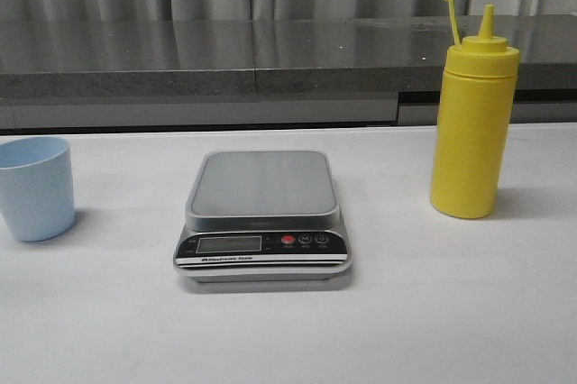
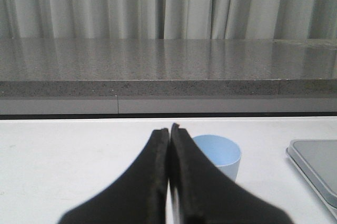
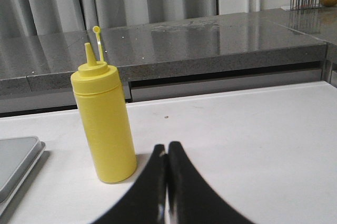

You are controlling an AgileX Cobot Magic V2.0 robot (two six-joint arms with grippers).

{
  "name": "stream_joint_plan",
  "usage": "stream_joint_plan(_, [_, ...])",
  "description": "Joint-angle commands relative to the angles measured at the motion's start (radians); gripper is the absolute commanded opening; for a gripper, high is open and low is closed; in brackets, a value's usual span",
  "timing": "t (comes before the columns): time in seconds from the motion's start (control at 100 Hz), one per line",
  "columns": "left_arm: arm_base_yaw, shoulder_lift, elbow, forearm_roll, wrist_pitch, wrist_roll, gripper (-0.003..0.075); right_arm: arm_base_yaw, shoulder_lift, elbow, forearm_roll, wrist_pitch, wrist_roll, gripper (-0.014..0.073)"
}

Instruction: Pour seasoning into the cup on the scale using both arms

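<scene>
The silver-grey scale [image 1: 261,184] sits mid-table with nothing on its platform. The pale blue cup [image 1: 34,187] stands upright at the far left of the table. The yellow seasoning bottle [image 1: 472,123] stands upright at the right, its cap flipped open on its tether. Neither gripper shows in the front view. In the left wrist view my left gripper [image 2: 169,129] is shut and empty, short of the cup [image 2: 220,153], which stands just behind its fingers. In the right wrist view my right gripper [image 3: 166,148] is shut and empty, near the bottle [image 3: 105,124] but apart from it.
A grey stone counter [image 1: 270,59] with curtains behind it runs along the far edge of the white table [image 1: 406,312]. A corner of the scale shows in both wrist views [image 2: 316,166] [image 3: 16,161].
</scene>
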Motion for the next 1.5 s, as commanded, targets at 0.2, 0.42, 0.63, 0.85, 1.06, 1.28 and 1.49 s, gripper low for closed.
stream_joint_plan(0.2, [0.001, -0.028, 0.039, -0.005, -0.086, 0.0, -0.002, -0.009, -0.024, -0.017, -0.001, -0.07, -0.01, -0.0068])
stream_joint_plan(0.42, [0.001, -0.028, 0.035, -0.075, -0.146, -0.011, -0.002, -0.009, -0.024, -0.017, -0.001, -0.07, -0.01, -0.0068])
stream_joint_plan(0.63, [0.004, 0.023, -0.085, -0.07, -0.042, -0.011, -0.0021, -0.009, -0.024, -0.017, -0.001, -0.07, -0.01, -0.0068])
stream_joint_plan(0.85, [0.004, 0.253, -0.328, -0.032, 0.085, -0.011, -0.0021, -0.009, -0.024, -0.017, -0.001, -0.07, -0.01, -0.0068])
stream_joint_plan(1.06, [0.004, 0.548, -0.574, 0.005, 0.31, -0.011, -0.002, -0.009, -0.024, -0.017, -0.001, -0.07, -0.01, -0.0068])
stream_joint_plan(1.28, [0.004, 0.833, -0.781, 0.03, 0.482, -0.011, -0.0013, -0.009, -0.024, -0.017, -0.001, -0.07, -0.01, -0.0068])
stream_joint_plan(1.49, [0.004, 1.044, -0.907, 0.03, 0.534, -0.011, 0.0258, -0.009, -0.024, -0.017, -0.001, -0.07, -0.01, -0.0068])
